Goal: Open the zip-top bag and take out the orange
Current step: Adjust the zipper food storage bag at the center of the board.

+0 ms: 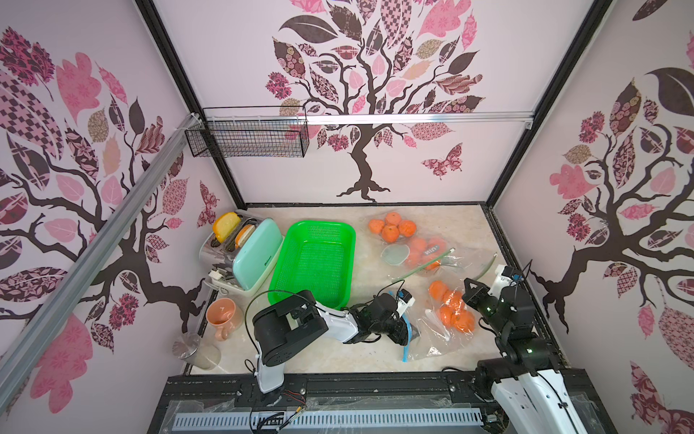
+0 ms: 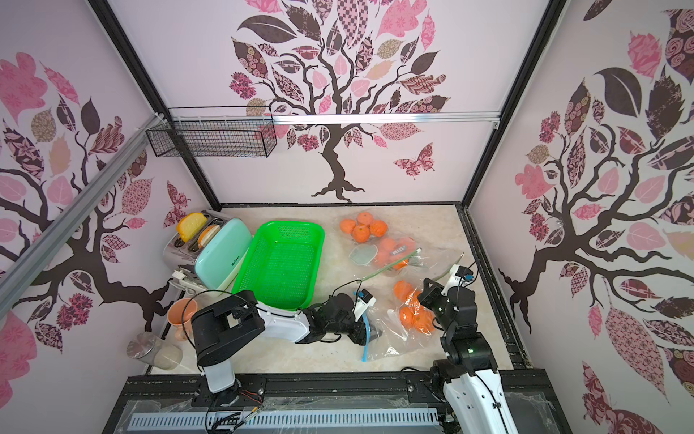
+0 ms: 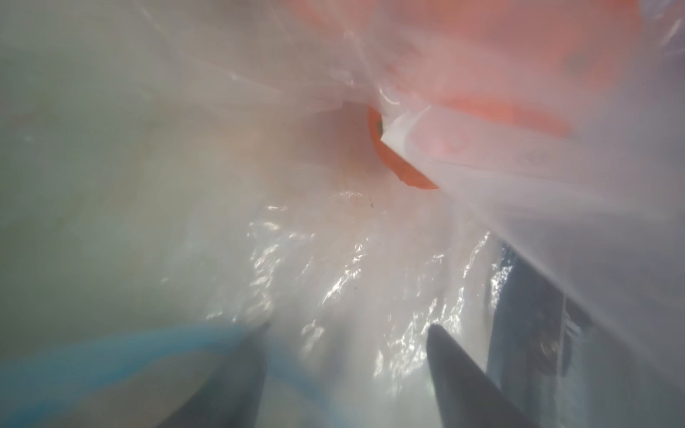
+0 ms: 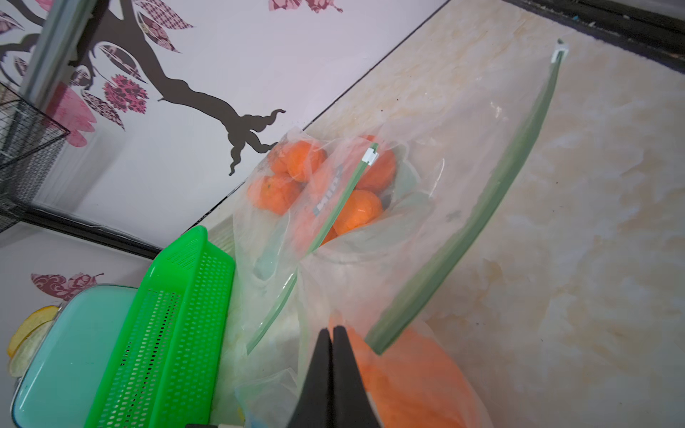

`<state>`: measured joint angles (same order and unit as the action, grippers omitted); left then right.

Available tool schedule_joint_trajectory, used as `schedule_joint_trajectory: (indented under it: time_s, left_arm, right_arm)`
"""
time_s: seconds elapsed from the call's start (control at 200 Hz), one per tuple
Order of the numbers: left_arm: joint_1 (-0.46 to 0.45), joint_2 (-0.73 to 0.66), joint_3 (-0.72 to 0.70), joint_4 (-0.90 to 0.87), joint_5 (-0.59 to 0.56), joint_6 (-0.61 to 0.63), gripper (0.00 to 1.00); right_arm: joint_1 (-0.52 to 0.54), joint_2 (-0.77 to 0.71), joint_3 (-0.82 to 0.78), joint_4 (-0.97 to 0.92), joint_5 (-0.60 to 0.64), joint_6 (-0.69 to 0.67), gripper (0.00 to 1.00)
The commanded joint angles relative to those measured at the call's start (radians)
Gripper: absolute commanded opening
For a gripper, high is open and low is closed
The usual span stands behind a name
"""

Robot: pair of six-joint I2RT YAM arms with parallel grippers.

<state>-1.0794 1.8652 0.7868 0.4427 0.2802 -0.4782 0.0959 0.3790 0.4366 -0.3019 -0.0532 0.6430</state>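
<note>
Blue-zip bag [image 1: 432, 345] on worktop [image 1: 338, 349] already open; left tool [image 3: 348, 328] inside its mouth, jaws apart, empty; right tool [image 4: 332, 331] closed at bag's far end; oranges [image 1: 452, 313] still inside, none out yet

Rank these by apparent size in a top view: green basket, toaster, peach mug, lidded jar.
1. green basket
2. toaster, somewhat smaller
3. peach mug and lidded jar: these look alike, so not ranked

Orange [image 3: 389, 163] half-hidden behind blurry bag [image 3: 519, 207] film.
</note>
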Motion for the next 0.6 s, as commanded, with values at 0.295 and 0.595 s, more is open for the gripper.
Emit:
schedule_joint_trajectory:
  time_s: [0.295, 0.595]
  left_arm:
    - [0.007, 0.015, -0.029, -0.118, -0.072, -0.011, 0.75]
    - [0.004, 0.008, -0.043, -0.093, -0.059, -0.002, 0.78]
  right_arm:
    - [0.004, -0.057, 0.118, 0.031, 0.025, -0.116, 0.0]
    - [0.018, -0.022, 0.18, -0.003, 0.095, -0.149, 0.0]
